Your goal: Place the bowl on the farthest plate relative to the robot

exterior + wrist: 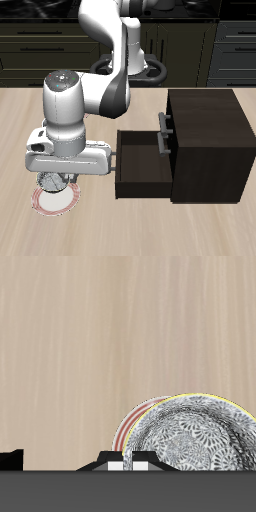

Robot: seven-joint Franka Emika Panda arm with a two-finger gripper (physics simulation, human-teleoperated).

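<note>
The bowl (50, 184) (195, 438), pale with a grey patterned inside, hangs low over the white plate with a pink-red rim (56, 204) (131, 423) near the table's front edge. My gripper (54, 176) (123, 464) is right above the plate and shut on the bowl's rim, its fingers close together. In the exterior view the gripper's hand covers only the back part of the bowl. Whether the bowl touches the plate is not clear. In the wrist view the bowl hides most of the plate, leaving an arc of its rim.
A dark wooden cabinet (205, 140) stands beside the arm, with its drawer (140, 166) pulled open toward the gripper. Dark kitchen units run along the back wall.
</note>
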